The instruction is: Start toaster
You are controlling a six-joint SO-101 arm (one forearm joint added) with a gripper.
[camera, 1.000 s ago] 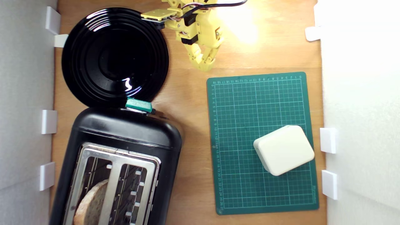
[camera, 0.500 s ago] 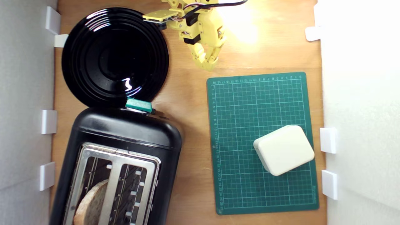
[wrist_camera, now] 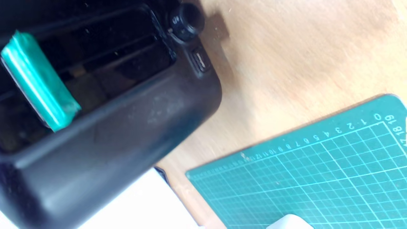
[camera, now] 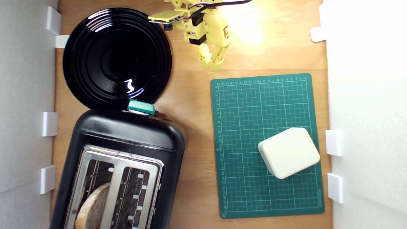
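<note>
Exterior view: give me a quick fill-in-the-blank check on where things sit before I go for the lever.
1. The slice of bread sits in the toaster's slot on the exterior view's ____ side.
2. The cream box rests on the green ____.
3. The teal lever lies between the toaster and the black ____.
4. The gripper hangs over bare ____.

Missing words: left; cutting mat; plate; wooden table

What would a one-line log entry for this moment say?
gripper: shut, empty, over bare table | teal lever: untouched | toaster: bread in one slot | step: approach pending
</note>
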